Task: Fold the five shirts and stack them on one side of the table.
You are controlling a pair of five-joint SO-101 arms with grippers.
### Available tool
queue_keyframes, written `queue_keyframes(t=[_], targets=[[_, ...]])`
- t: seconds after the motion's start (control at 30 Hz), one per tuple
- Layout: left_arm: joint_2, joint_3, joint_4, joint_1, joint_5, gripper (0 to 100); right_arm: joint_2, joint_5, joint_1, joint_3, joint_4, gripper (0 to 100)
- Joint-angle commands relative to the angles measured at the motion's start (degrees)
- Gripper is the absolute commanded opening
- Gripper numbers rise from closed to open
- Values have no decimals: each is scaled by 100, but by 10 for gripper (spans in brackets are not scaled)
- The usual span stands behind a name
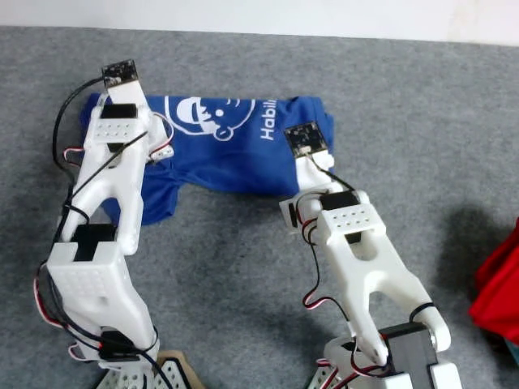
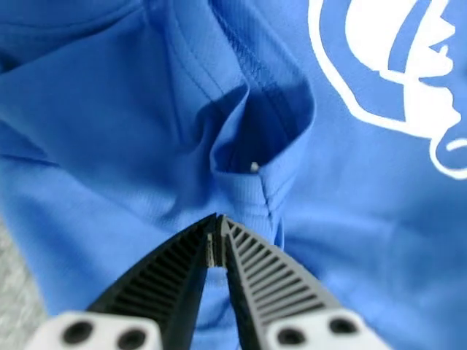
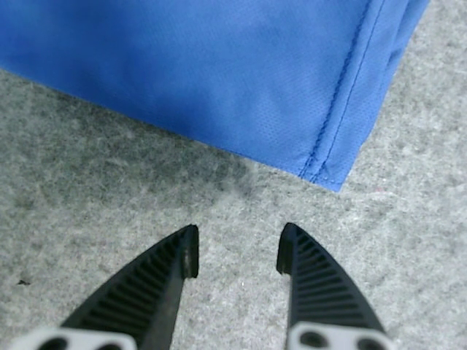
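A blue shirt (image 1: pixel 235 154) with a white print lies partly folded at the back of the grey table, a sleeve hanging toward the front left. My left gripper (image 2: pixel 217 222) is shut and empty over a bunched fold of the blue shirt (image 2: pixel 350 219) near a stitched seam; in the high view that gripper (image 1: pixel 122 101) sits over the shirt's left end. My right gripper (image 3: pixel 237 248) is open over bare grey felt, just short of the hemmed corner of the shirt (image 3: pixel 219 80). From above, the right gripper (image 1: pixel 310 160) is at the shirt's front right corner.
A red cloth (image 1: pixel 496 296) lies at the right edge of the table with a bit of teal fabric below it. Grey felt (image 1: pixel 235 275) stretches open between the two arms and along the front. A white wall borders the far side.
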Motion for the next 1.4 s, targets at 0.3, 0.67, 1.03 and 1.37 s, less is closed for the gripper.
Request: queue_keyframes(t=[0.3, 0.67, 1.03, 1.37], targets=[[-330, 101, -1204, 338, 53, 6, -215, -9, -4, -22, -84, 181], [497, -189, -1345, 576, 44, 6, -215, -9, -4, -22, -84, 181], [602, -673, -1248, 646, 62, 6, -242, -9, -4, -22, -75, 181], [602, -2457, 1178, 523, 53, 6, -286, -9, 4, -22, 66, 181]])
